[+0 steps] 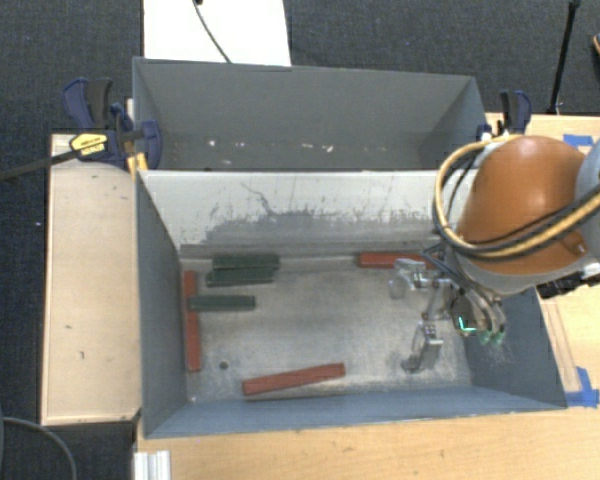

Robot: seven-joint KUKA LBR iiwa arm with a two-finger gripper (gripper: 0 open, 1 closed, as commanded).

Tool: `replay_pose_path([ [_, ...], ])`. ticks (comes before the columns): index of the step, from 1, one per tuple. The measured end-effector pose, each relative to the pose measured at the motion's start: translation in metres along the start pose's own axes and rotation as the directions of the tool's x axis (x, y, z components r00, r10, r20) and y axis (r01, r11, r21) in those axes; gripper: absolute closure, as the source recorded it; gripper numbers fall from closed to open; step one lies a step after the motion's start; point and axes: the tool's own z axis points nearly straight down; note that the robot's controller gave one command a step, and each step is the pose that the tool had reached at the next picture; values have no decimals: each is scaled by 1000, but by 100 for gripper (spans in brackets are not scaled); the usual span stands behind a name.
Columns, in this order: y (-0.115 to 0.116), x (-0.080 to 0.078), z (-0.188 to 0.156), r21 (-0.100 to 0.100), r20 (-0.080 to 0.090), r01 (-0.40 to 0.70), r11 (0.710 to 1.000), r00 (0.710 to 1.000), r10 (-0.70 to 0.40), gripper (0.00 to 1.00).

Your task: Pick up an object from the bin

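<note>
My gripper hangs low over the right part of the bin floor, open, with bare floor and no object between its fingers. One metal fingertip is toward the front and the other toward the back. A short red stick lies along the foot of the back wall, just beyond the rear fingertip and apart from it. A longer red stick lies flat near the front wall, to the left of the gripper.
Three dark green bars lie at the back left. A red stick lines the left wall. The arm's orange cover and cables overhang the bin's right side.
</note>
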Motion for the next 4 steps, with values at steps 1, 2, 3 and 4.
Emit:
replay_pose_path([
  [1, 59, -11, 90, -1, 3, 211, 978, 978, -211, 0],
  [2, 61, -8, 138, 1, 9, 183, 983, 983, -183, 0],
  [3, 61, -8, 136, 1, 8, 183, 983, 983, -183, 100],
  [4, 37, -24, -23, 2, 17, 133, 991, 991, -133, 100],
])
